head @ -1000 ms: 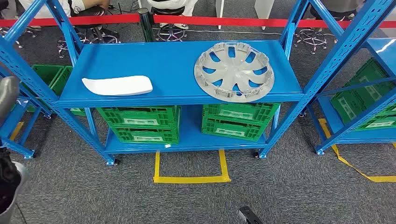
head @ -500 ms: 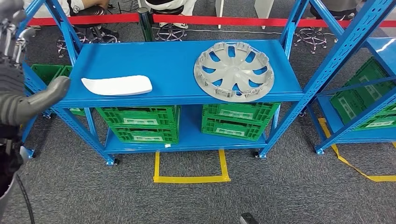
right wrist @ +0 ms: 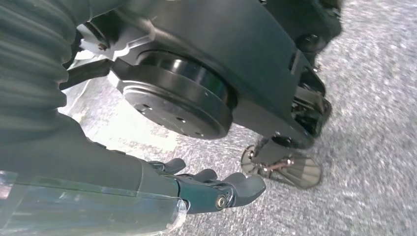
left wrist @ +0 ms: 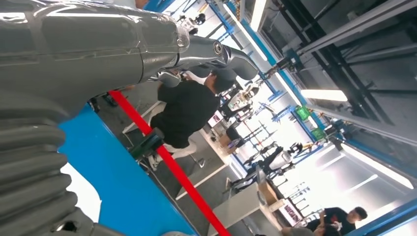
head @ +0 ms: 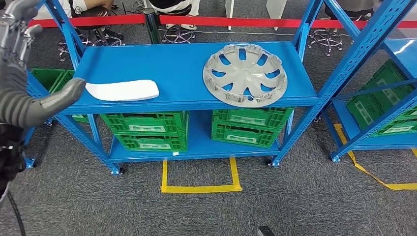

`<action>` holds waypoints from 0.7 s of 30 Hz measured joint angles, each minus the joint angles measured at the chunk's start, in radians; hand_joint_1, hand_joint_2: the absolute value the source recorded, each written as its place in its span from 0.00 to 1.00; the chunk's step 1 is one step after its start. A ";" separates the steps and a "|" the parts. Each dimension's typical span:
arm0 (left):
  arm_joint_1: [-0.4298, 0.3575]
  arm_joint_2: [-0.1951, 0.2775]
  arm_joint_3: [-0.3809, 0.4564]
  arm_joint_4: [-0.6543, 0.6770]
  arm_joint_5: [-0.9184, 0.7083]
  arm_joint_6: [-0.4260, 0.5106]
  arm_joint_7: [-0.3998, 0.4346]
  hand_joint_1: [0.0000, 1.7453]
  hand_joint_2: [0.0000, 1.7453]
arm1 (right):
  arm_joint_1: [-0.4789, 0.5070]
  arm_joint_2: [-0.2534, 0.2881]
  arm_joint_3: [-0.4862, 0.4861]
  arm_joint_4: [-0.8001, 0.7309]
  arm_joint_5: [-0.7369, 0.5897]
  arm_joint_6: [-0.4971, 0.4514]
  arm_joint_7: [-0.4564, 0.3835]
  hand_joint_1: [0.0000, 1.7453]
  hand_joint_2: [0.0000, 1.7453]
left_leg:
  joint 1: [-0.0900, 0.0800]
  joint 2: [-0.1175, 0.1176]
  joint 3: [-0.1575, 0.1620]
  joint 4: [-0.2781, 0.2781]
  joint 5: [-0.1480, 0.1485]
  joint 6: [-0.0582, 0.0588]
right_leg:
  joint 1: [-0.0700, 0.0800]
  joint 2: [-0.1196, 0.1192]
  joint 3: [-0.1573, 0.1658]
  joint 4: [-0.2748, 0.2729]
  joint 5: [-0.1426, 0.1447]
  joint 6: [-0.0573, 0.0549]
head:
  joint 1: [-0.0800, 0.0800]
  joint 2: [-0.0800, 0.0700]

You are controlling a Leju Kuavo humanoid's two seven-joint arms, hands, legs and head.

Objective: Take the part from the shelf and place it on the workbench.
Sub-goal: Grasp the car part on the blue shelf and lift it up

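Observation:
A flat white part (head: 122,90) lies on the left of the blue shelf's top board (head: 182,64). A grey wheel cover (head: 245,74) lies on the right of the same board. My left hand (head: 22,78) is raised at the shelf's left end, holding nothing, its thumb spread wide from the fingers. The thumb tip ends just left of the white part without touching it. The left wrist view has that hand (left wrist: 123,44) above the blue board (left wrist: 113,167) and a corner of the white part (left wrist: 84,195). My right hand (right wrist: 211,189) hangs over the carpet, fingers loosely extended and empty.
Green crates (head: 147,130) fill the lower shelf board. A red barrier tape (head: 236,21) runs behind the shelf, with people on stools beyond it. A second blue shelf with green crates (head: 378,105) stands at the right. Yellow tape (head: 200,188) marks a square on the carpet.
My left hand has risen from low at the left edge to shelf height and its thumb has moved closer to the white part. The parts on the shelf have not moved.

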 joint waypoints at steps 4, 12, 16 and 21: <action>0.044 0.036 -0.002 0.005 0.000 0.005 -0.027 0.00 0.00 | -0.006 -0.001 0.018 0.020 0.027 0.040 0.010 0.00 1.00 | 0.000 0.006 0.001 0.000 0.000 0.000 | 0.000 0.004 -0.001 0.000 0.000 0.000 | -0.001 0.000; 0.051 0.050 -0.007 0.015 0.214 0.030 0.053 0.00 0.00 | -0.012 -0.006 0.046 0.023 0.120 -0.052 0.067 0.00 1.00 | 0.000 0.006 0.001 0.000 0.000 0.001 | 0.000 0.005 -0.001 0.000 0.001 0.000 | 0.002 0.000; 0.052 0.056 -0.012 0.021 0.244 0.072 0.046 0.00 0.00 | -0.009 -0.019 0.048 0.012 0.112 -0.068 0.057 0.00 1.00 | 0.000 0.005 0.001 0.000 0.000 0.001 | 0.000 0.005 -0.001 0.000 0.001 0.000 | 0.002 0.000; 0.052 0.059 -0.017 0.028 0.235 0.084 0.034 0.00 0.00 | -0.006 -0.022 0.049 0.004 0.081 -0.059 0.035 0.00 1.00 | 0.000 0.004 0.001 0.000 0.000 0.001 | 0.000 0.005 -0.001 0.000 0.001 0.000 | 0.002 0.000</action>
